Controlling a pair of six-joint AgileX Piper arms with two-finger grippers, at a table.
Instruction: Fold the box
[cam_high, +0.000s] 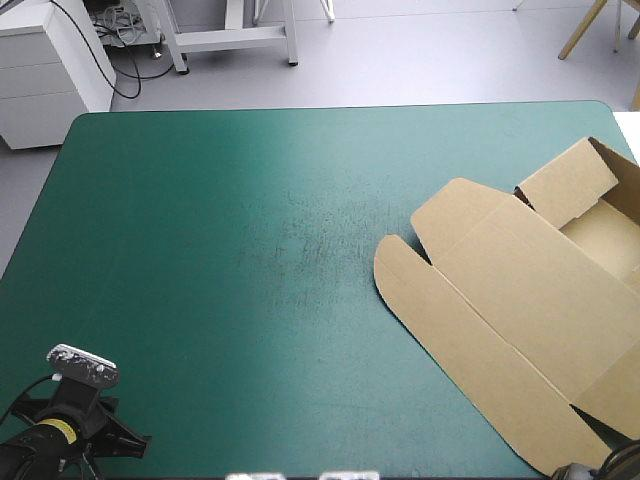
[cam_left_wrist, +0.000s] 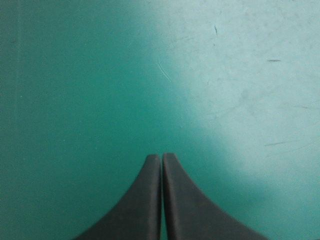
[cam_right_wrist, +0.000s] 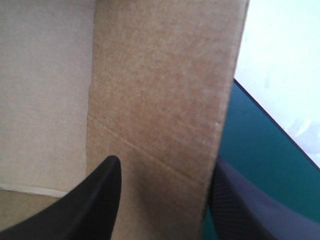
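Box lay at the right side of the table; right gripper, spread astride its near panel, needed a square pinch before lifting; left gripper sat pressed together, near left

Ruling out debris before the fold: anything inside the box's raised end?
Inside the box, the visible floor is bare board, nothing on it. One wall stands inside the open right tool. Floor behind the walls, and its right end, cannot be seen.
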